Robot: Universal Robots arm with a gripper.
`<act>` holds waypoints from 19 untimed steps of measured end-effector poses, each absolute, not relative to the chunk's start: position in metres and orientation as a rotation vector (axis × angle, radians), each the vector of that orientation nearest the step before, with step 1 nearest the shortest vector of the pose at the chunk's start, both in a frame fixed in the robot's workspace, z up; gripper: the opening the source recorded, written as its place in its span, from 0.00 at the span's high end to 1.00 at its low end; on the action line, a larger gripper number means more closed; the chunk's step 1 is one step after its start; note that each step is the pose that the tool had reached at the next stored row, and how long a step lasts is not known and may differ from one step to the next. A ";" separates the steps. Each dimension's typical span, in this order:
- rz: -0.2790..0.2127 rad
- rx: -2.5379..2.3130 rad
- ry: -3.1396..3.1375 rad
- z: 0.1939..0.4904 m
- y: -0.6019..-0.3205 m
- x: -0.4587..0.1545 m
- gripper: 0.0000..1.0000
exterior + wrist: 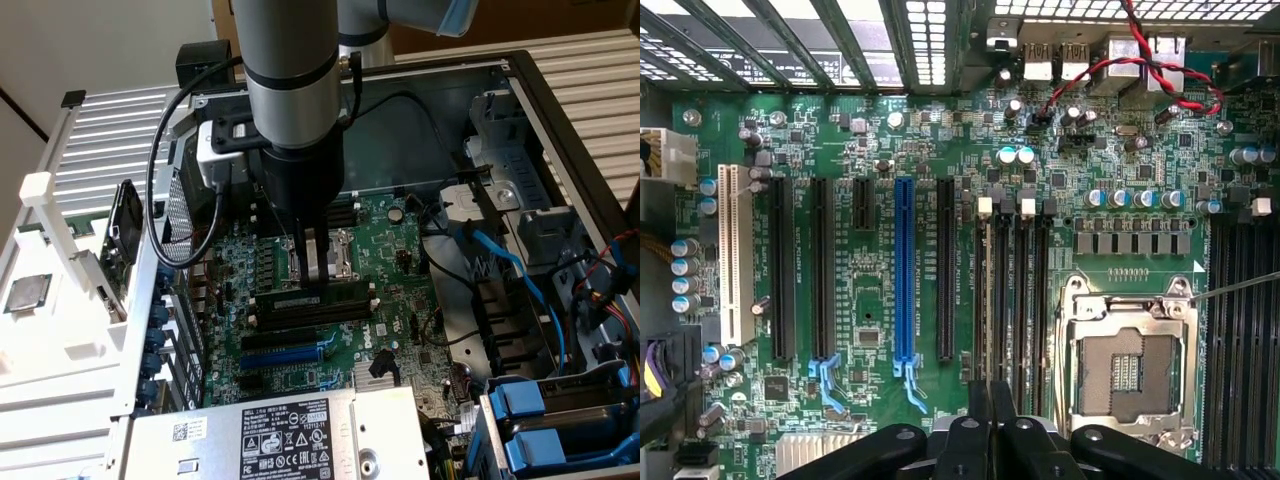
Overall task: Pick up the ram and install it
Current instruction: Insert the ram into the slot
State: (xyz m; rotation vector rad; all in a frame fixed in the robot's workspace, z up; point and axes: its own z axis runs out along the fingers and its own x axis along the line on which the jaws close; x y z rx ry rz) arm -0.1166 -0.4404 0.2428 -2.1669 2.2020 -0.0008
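The ram (pixel 310 300) is a long dark stick with a pale label. It stands on edge in a black memory slot of the green motherboard (pixel 400 270), inside the open computer case. My gripper (pixel 318 282) comes straight down onto its top edge, fingers shut on it near the middle. In the wrist view the black fingers (pixel 980 420) are pressed close together around the ram. The ram (pixel 991 340) shows edge-on as a thin dark line running along the memory slots (pixel 1023 300), which have white end clips.
The open silver processor socket (pixel 1130 370) lies right beside the memory slots. A square processor chip (pixel 27 292) rests on the white rack outside the case. A labelled metal box (pixel 290 435) sits in front, with blue cables (pixel 500 260) and drive bays (pixel 560 420) on the exterior view's right.
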 end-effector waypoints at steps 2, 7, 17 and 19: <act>-0.001 -2.167 2.202 0.242 -0.440 -0.117 0.88; -0.001 -2.167 2.202 0.239 -0.440 -0.117 0.88; -0.001 -2.165 2.204 0.237 -0.440 -0.117 0.88; -0.001 -2.162 2.207 0.237 -0.440 -0.117 0.88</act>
